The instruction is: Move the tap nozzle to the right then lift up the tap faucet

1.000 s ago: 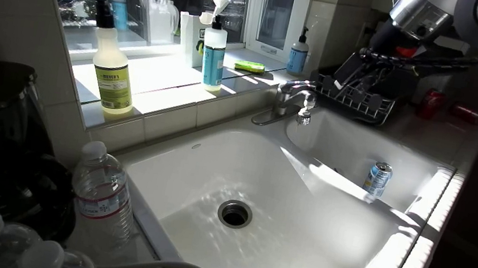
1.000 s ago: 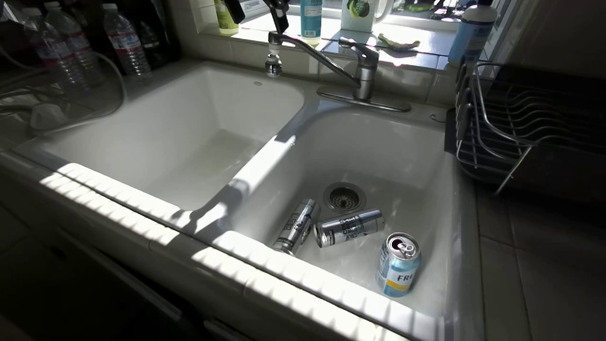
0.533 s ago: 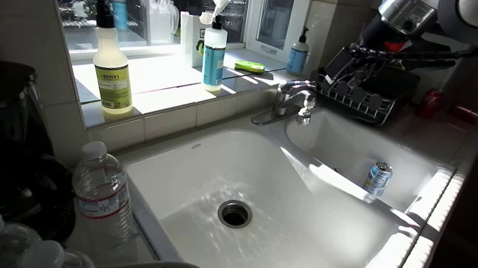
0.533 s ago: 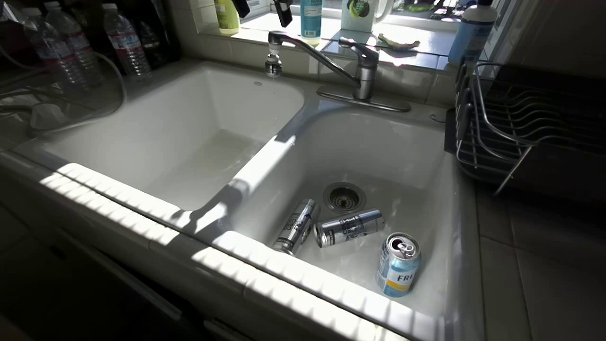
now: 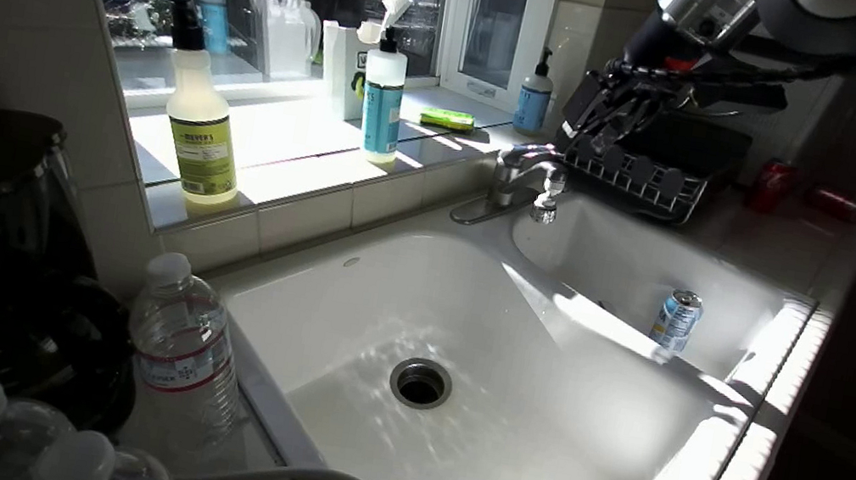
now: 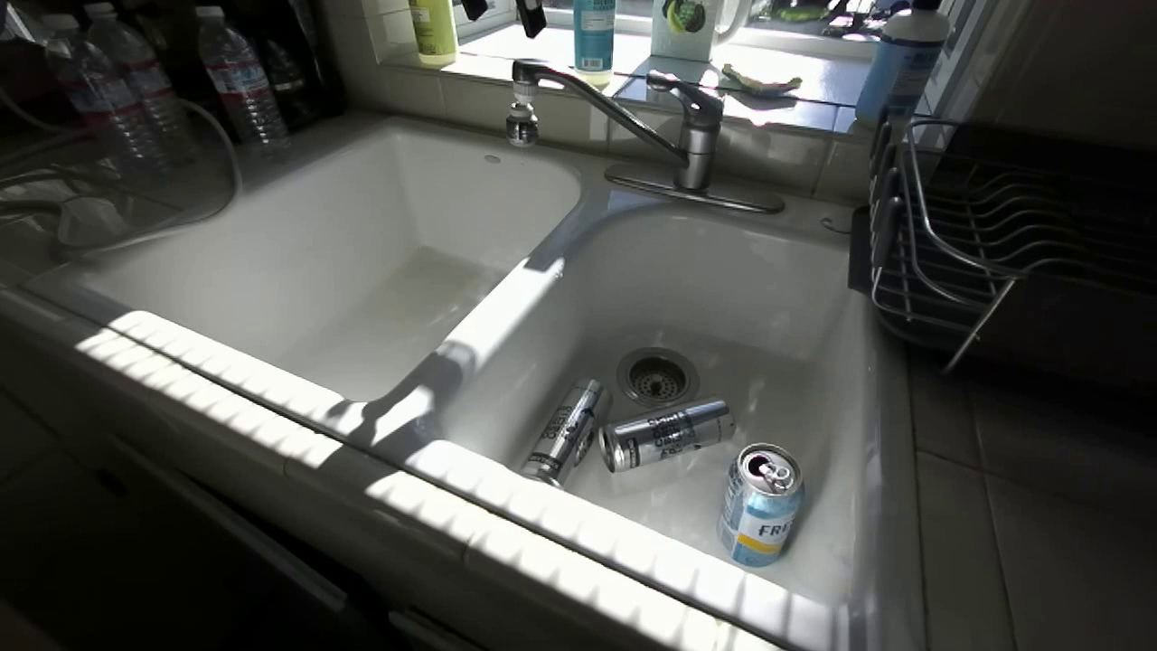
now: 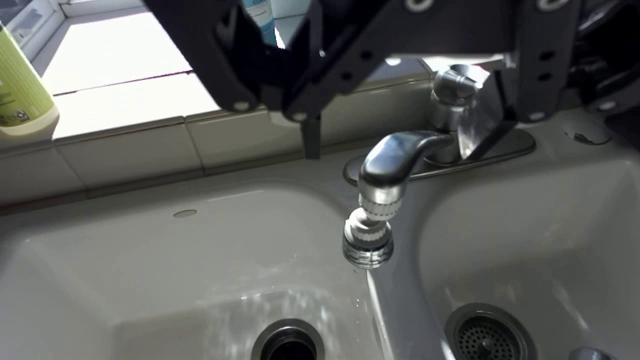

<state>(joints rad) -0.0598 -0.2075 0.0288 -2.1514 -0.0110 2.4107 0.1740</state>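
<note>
The tap nozzle is a long slim chrome spout (image 6: 616,112) with its tip turned down over the far corner of the left basin. It also shows in an exterior view (image 5: 545,171) and in the wrist view (image 7: 392,155). The tap faucet is a short chrome lever (image 6: 694,94) on top of the stubby tap body; it also shows in the wrist view (image 7: 456,84). My gripper (image 7: 390,149) is open and empty, its fingers spread either side of the spout in that view. In an exterior view its fingertips (image 6: 504,20) hang above and behind the spout tip, apart from it.
Soap bottles (image 5: 383,108) and a carton (image 6: 685,29) stand on the window ledge behind the tap. A dish rack (image 6: 949,235) stands right of the sink. Several cans (image 6: 669,436) are in the right basin. Water bottles (image 5: 182,338) stand beyond the left basin.
The arm and gripper have moved left in an exterior view, towards the window and tap. In an exterior view the fingertips have shifted up towards the top of the frame. The spout and lever have not moved.
</note>
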